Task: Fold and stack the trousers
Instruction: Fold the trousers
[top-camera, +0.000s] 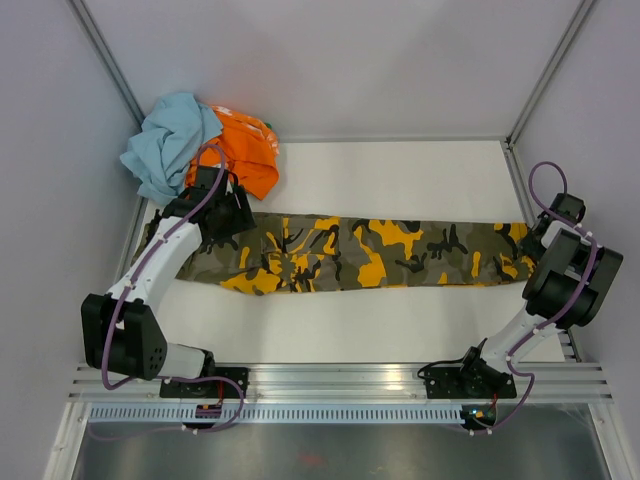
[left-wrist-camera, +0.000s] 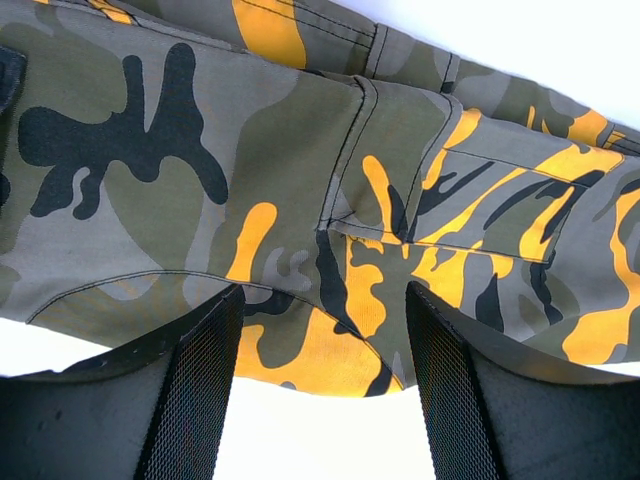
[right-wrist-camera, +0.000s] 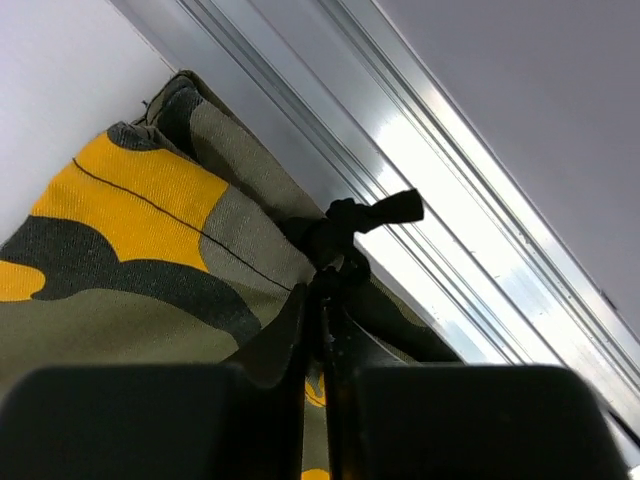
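Note:
The camouflage trousers (top-camera: 360, 253) lie stretched in a long strip across the white table, from left to right. My left gripper (top-camera: 228, 212) is open above their left end; in the left wrist view its fingers (left-wrist-camera: 200, 380) stand apart over the cloth's near edge (left-wrist-camera: 330, 350), holding nothing. My right gripper (top-camera: 540, 232) is at the trousers' right end. In the right wrist view it is shut (right-wrist-camera: 322, 300) on the hem cloth (right-wrist-camera: 150, 250), with a black knotted drawcord (right-wrist-camera: 365, 215) just past the fingertips.
A pale blue garment (top-camera: 170, 140) and an orange garment (top-camera: 245, 150) lie heaped at the back left corner, right behind my left arm. An aluminium frame rail (right-wrist-camera: 440, 210) runs along the table's right edge beside my right gripper. Grey walls enclose the table.

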